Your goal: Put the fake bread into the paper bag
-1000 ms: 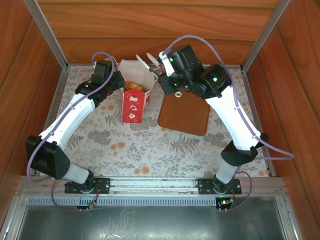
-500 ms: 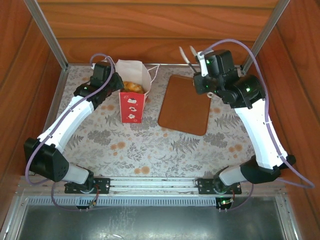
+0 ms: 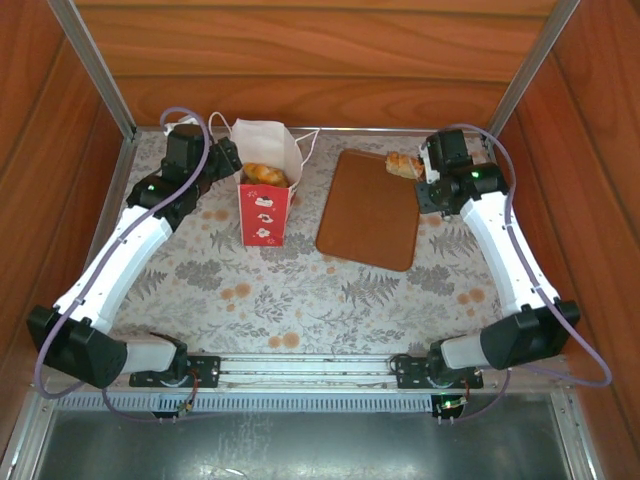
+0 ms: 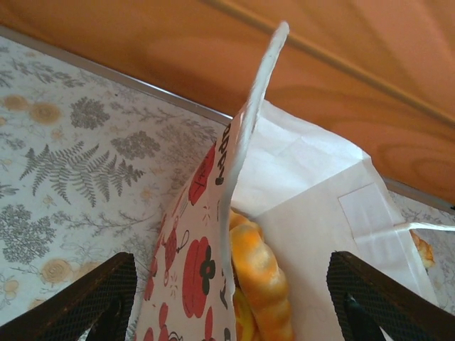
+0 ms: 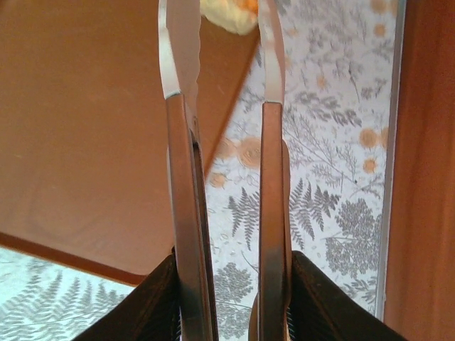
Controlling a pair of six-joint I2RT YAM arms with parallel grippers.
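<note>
Pastry point(image 3: 403, 165) at far right corner of brown board point(image 3: 365, 215); paper bag point(image 3: 268, 205) upright to the left, other fake bread already inside.

With left gripper point(image 3: 226, 160) spread wide at the bag's left side, gripping nothing, and right gripper point(image 3: 430, 170) clamped on metal tongs point(image 5: 178, 177), blades apart, tips at the stray pastry. Looks light, stiff and smooth-skinned, so liable to skid out from thin blades; best pinched across its middle. Thin bag, easily tipped or creased; better steadied at the rim than by the string handles point(image 4: 256, 92). From the left wrist: ridged roll point(image 4: 259, 284) down against the red-printed front. From the right wrist: open gap between blades, contact with the pastry impossible to judge. From above: spacing of bag, board and arms.
</note>
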